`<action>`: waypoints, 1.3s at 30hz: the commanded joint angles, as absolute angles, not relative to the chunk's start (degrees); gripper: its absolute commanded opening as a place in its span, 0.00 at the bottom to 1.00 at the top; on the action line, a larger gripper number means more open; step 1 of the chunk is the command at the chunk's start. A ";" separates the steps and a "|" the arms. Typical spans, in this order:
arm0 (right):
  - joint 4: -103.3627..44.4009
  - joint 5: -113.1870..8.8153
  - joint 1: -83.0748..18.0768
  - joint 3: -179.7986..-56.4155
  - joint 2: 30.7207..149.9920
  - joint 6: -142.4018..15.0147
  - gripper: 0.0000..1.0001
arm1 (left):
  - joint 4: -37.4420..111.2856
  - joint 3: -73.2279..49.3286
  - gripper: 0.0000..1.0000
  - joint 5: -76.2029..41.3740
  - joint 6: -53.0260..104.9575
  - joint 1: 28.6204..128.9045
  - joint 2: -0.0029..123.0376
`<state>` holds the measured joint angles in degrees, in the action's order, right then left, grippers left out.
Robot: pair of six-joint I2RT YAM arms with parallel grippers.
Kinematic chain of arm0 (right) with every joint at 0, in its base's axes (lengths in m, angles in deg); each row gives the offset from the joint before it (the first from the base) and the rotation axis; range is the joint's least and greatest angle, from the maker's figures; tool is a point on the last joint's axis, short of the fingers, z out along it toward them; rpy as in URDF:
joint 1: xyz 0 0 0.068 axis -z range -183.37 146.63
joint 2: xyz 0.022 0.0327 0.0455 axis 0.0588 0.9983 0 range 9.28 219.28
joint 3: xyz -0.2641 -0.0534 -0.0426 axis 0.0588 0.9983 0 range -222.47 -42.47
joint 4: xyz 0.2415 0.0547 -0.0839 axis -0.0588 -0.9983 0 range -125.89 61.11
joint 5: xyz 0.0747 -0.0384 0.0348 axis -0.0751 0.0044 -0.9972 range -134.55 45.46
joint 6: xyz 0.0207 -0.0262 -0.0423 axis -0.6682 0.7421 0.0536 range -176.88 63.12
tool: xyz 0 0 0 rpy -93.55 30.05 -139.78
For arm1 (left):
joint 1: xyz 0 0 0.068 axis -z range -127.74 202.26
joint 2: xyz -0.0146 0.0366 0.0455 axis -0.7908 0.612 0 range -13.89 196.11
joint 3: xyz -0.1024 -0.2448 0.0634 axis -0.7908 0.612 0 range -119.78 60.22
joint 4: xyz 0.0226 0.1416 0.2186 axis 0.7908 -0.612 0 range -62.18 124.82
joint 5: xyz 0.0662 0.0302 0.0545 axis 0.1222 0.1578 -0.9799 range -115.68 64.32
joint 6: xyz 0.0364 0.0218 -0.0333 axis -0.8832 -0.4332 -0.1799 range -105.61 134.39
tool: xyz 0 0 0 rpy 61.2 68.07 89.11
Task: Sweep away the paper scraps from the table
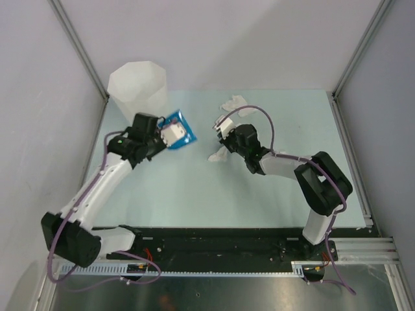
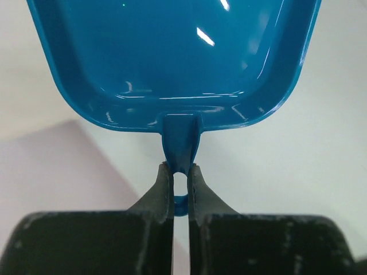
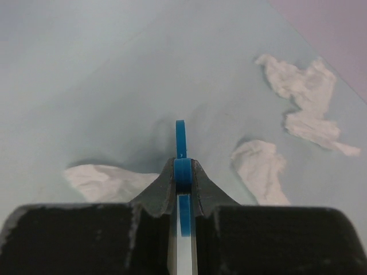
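The left gripper (image 2: 180, 172) is pinched shut on the stem of the blue dustpan (image 2: 172, 57). The right gripper (image 3: 183, 171) is clamped on a thin blue tool handle (image 3: 181, 137), probably the brush. Three paper scraps (image 3: 261, 172) lie loose around it on the table (image 3: 114, 69), so most of the sweeping looks undone.

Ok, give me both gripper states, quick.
Left gripper: shut on the blue dustpan, by its handle.
Right gripper: shut on a thin blue tool, seen edge-on.
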<state>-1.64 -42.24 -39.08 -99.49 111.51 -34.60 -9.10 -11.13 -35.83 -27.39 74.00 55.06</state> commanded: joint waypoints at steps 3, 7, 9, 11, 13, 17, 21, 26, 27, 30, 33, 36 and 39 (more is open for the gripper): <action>-12.70 -52.17 -40.73 -101.80 105.71 -40.08 0.00 | -14.05 -0.26 0.00 -23.66 -26.04 71.86 58.18; -17.28 -47.12 -41.78 -101.80 101.04 -45.35 0.00 | -14.22 5.81 0.00 -21.46 -31.05 71.86 60.90; -17.37 -36.45 -41.87 -101.80 99.11 -49.92 0.00 | -14.22 7.13 0.00 -22.33 -31.40 71.86 63.97; -18.07 -30.42 -41.52 -101.80 96.21 -53.69 0.00 | -14.22 7.57 0.00 -22.51 -32.02 71.86 66.17; -18.43 -22.33 -41.87 -101.80 94.98 -54.42 0.00 | -14.31 7.49 0.00 -22.60 -32.46 71.86 69.33; -16.58 -12.05 -41.69 -101.80 98.39 -53.81 0.00 | -14.31 5.04 0.00 -23.21 -31.15 72.13 74.17; -19.12 -12.19 -42.30 -104.17 103.31 -55.55 0.00 | -14.49 3.35 0.00 -22.42 -30.17 72.21 76.20; -23.35 -17.19 -44.68 -106.81 107.97 -60.30 0.00 | -14.58 3.09 0.00 -20.76 -31.05 72.21 76.72; -23.09 -18.43 -45.12 -106.90 108.76 -61.00 0.00 | -14.66 2.92 0.00 -20.41 -31.05 72.21 77.07; -21.42 -22.04 -47.05 -108.64 112.26 -62.06 0.00 | -14.84 1.78 0.00 -20.49 -30.88 71.95 79.09; -23.26 -26.51 -49.68 -112.07 114.39 -64.34 0.00 | -14.84 0.37 0.00 -21.02 -30.44 71.60 80.77; -22.66 -38.53 -51.01 -113.31 112.56 -72.67 0.00 | -14.84 -1.04 0.00 -20.76 -30.18 70.81 82.17; -20.80 -49.71 -49.34 -113.31 110.54 -83.58 0.00 | -14.93 -2.36 0.00 -20.06 -29.91 70.20 83.14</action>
